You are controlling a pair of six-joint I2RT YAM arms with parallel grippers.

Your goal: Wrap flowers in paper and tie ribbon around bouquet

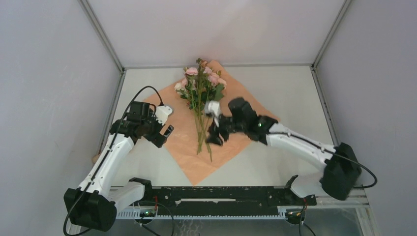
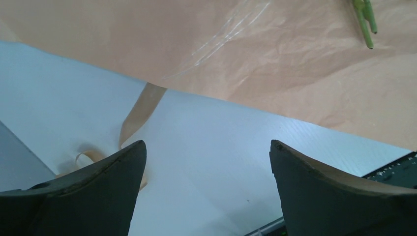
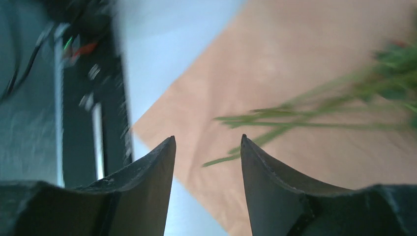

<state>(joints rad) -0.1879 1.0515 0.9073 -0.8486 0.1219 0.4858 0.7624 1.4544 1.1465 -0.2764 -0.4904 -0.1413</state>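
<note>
- The step in hand looks like the first fold: lifting the left side of the paper [image 1: 187,147] over the flowers [image 1: 200,83], which lie along the middle of the sheet with their blooms away from both grippers.
- The left gripper [image 1: 166,121] hangs with its jaws spread wide and nothing between them. The paper's edge runs just ahead of its fingertips, with bare table [image 1: 275,88] below them.
- To do this well, it should move forward and down until one finger slides under that edge, then pinch the sheet alone.
- The ribbon [image 2: 140,110] comes out from under the paper just ahead of the left finger and curls beside it, so a low grab could catch it too. That is the likely risk.
- The fold should carry the paper across the stems [image 1: 200,130] in an arc and not drag it, since the thin sheet would creep and shift the bunch.
- The right gripper [image 1: 214,123] has its jaws partly apart and grips nothing. The stems lie just beyond and below its fingertips, though its wrist view is blurred.
- The left arm reaches forward with its wrist bent inward toward the sheet. The right arm stretches across from the right, its wrist tipped down over the stems.
</note>
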